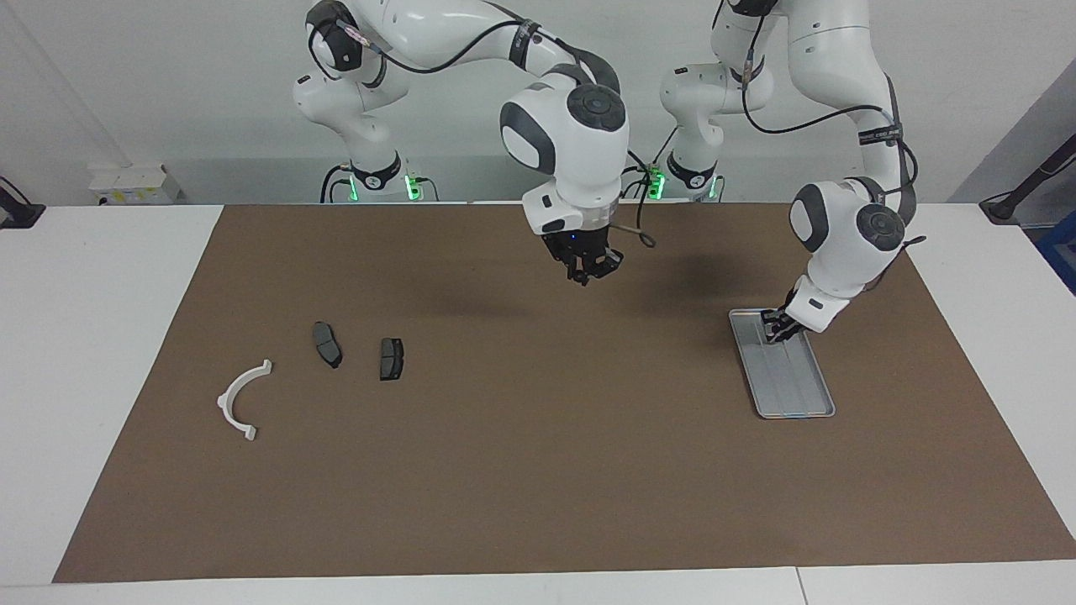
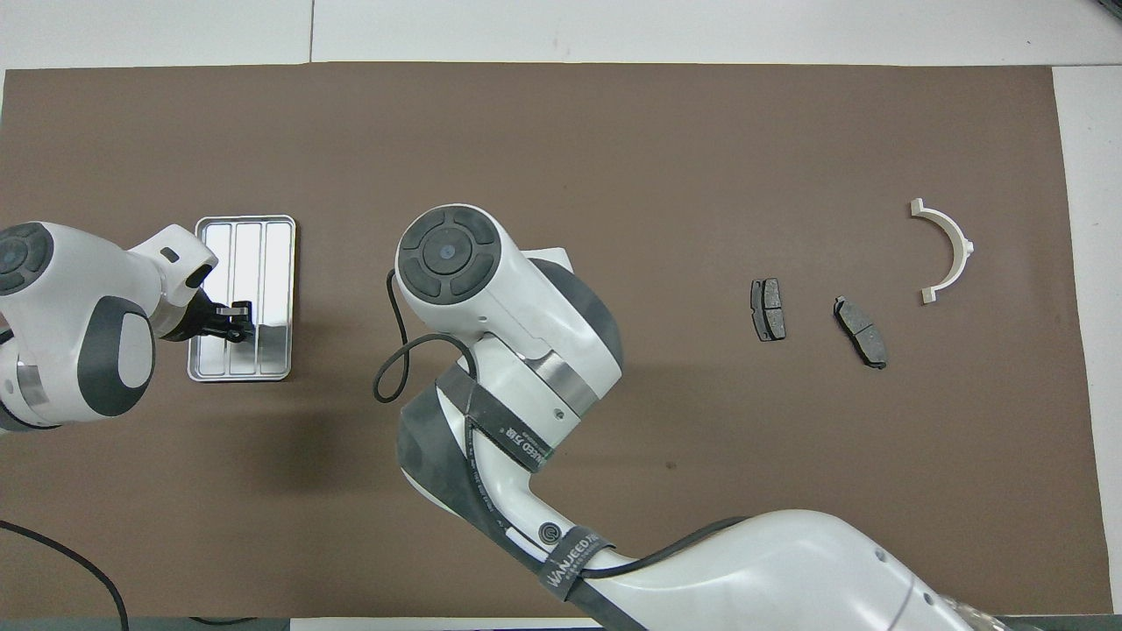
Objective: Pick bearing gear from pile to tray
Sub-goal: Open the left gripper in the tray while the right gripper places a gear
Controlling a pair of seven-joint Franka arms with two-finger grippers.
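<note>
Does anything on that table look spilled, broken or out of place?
Nothing stands out. The white arc bracket and two dark plates lie apart, flat on the brown mat. The silver tray sits flat at a slight angle, nothing spilled.

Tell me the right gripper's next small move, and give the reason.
Probably keep carrying toward the tray at the left arm's end. The right gripper is shut and raised over bare mat mid-table, away from the brake-pad plates; whether it holds a small part cannot be seen. The left gripper sits low over the tray.
</note>
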